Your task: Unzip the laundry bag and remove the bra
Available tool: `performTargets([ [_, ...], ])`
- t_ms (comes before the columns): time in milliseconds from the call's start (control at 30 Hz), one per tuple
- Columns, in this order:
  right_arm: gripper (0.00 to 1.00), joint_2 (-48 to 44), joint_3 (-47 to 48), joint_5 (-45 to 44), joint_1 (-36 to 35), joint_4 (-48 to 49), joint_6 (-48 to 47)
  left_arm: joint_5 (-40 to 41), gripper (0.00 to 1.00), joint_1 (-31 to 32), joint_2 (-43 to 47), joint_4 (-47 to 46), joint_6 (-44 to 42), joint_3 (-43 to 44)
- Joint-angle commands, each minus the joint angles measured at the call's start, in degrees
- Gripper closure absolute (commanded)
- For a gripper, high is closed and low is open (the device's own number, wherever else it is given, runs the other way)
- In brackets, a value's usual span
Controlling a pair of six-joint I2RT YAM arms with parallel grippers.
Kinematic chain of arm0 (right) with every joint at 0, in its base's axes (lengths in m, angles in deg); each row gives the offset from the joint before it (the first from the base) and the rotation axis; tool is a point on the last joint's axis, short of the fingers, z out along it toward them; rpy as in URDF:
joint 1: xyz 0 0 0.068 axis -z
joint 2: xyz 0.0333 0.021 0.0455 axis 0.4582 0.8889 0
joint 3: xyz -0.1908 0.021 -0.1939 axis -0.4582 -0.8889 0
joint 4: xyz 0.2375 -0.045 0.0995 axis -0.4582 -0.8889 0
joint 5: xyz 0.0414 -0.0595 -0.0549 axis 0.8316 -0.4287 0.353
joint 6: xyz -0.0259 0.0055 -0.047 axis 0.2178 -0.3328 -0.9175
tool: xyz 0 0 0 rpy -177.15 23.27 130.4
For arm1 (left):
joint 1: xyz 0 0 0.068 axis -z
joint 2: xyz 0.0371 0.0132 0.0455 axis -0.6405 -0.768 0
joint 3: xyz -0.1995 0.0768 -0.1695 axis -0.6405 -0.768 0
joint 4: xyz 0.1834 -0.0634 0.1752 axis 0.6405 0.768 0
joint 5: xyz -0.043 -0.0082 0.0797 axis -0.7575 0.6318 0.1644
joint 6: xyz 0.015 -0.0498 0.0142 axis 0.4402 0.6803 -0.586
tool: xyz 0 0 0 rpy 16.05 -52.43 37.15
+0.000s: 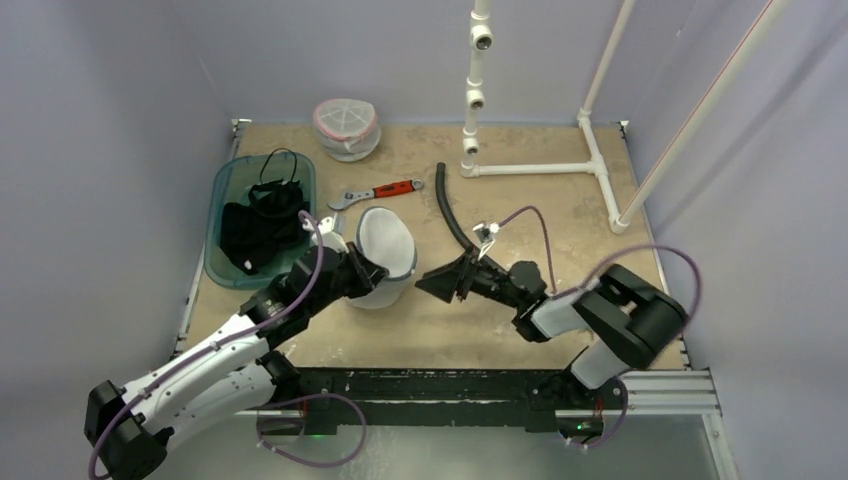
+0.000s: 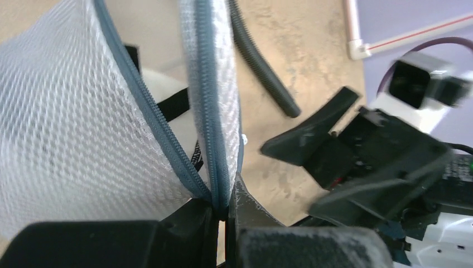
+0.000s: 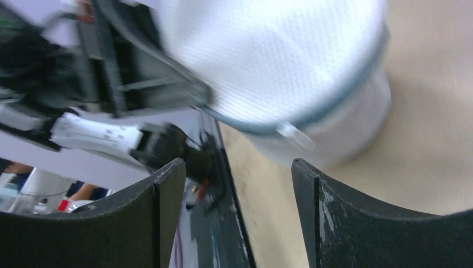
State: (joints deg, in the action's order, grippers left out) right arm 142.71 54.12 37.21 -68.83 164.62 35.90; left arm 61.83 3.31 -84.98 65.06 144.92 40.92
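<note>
Here, my left tool (image 2: 226,215) clamps shut on the grey zipper seam (image 2: 206,111) of the white mesh cylindrical laundry bag (image 1: 388,250) mid-surface (image 1: 560,330). My right tool (image 1: 428,280), fingers apart, points left at the bag, nearer its small pale zipper pull (image 3: 293,134).

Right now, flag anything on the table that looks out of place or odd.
The red-handled wrench and black ribbed hose lie loose beyond the laundry bag: tools among laundry things. Nothing looks spilled or damaged.
</note>
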Motion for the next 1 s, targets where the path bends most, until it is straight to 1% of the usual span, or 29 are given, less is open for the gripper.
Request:
performTargets([
  [0,0.26,-19.5,0.5,-5.4,0.1,-5.2,-14.4,-4.4,1.0,-0.3,1.6,-4.2,-5.4,7.3],
  [67,0.25,-26.9,2.4,-7.6,0.0,-17.6,-18.6,-5.8,1.0,-0.3,1.7,-5.3,-6.6,8.5],
  [100,0.25,-29.8,3.2,-8.1,0.0,-21.8,-19.7,-6.5,1.0,-0.3,1.9,-6.4,-7.0,8.8],
  [133,0.24,-32.0,3.2,-8.1,0.0,-24.6,-20.3,-7.5,1.0,-0.3,2.1,-8.0,-7.2,8.7],
  [200,0.2,-35.9,3.0,-9.6,0.2,-27.3,-18.1,-9.1,1.0,-0.3,2.9,-11.7,-6.0,8.2],
  [267,0.16,-37.9,6.1,-6.6,1.7,-35.0,-18.3,-10.2,1.0,-0.3,3.4,-15.0,-4.4,7.8],
  [300,0.15,-38.2,6.8,-4.5,2.0,-37.3,-18.9,-10.6,1.0,-0.3,3.5,-16.8,-3.8,7.8],
  [333,0.15,-39.6,6.2,-4.0,2.0,-37.3,-18.4,-11.4,1.0,-0.3,3.5,-18.8,-3.4,7.8],
  [400,0.15,-42.7,3.2,-4.8,2.4,-33.1,-15.3,-14.2,1.0,-0.3,3.4,-22.0,-2.9,7.7],
  [433,0.15,-44.3,3.3,-5.5,2.8,-34.1,-14.8,-15.5,1.0,-0.3,3.3,-22.9,-2.9,7.8],
  [500,0.15,-46.8,4.1,-6.1,4.0,-37.6,-14.2,-18.0,1.0,-0.3,3.5,-23.2,-4.4,8.7],
  [567,0.15,-48.8,5.4,-7.3,5.4,-43.0,-13.6,-22.1,1.0,-0.2,3.6,-24.2,-6.7,9.0],
  [667,0.16,-49.5,8.3,-8.1,7.9,-50.1,-13.3,-27.4,1.0,-0.3,2.9,-24.7,-9.5,8.7],
  [767,0.16,-47.7,10.5,-4.8,11.2,-54.0,-11.4,-31.2,1.0,-0.3,2.9,-26.2,-10.9,7.6],
  [833,0.17,-46.5,11.3,-0.9,13.2,-54.7,-9.6,-32.5,1.0,-0.3,3.3,-27.9,-11.0,6.8],
  [900,0.18,-46.2,12.6,1.8,14.9,-55.4,-9.3,-35.5,1.0,-0.3,2.2,-29.1,-11.9,6.8],
  [967,0.18,-45.0,14.5,3.1,15.6,-57.4,-9.8,-36.8,1.0,-0.3,0.6,-29.0,-12.9,7.2],
])
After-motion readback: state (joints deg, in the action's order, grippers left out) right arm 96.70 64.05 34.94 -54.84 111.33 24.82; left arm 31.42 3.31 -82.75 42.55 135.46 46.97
